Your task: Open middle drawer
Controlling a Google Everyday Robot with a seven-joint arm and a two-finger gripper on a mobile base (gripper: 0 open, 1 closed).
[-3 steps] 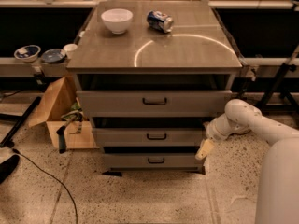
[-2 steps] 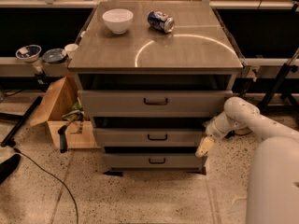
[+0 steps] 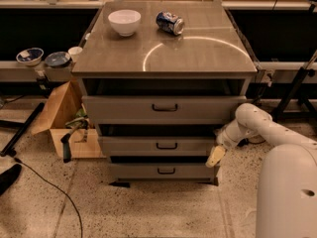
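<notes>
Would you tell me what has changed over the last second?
Very little. The robot's white body edged slightly left in view. The end effector stays beside the right end of the middle drawer, whose front has not moved. The bowl and can are unchanged.

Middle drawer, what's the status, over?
Gripper low at the middle drawer's right front corner, off the handle. Drawer not plainly pulled out. Cardboard box left of the cabinet, outside the drawer's path.
</notes>
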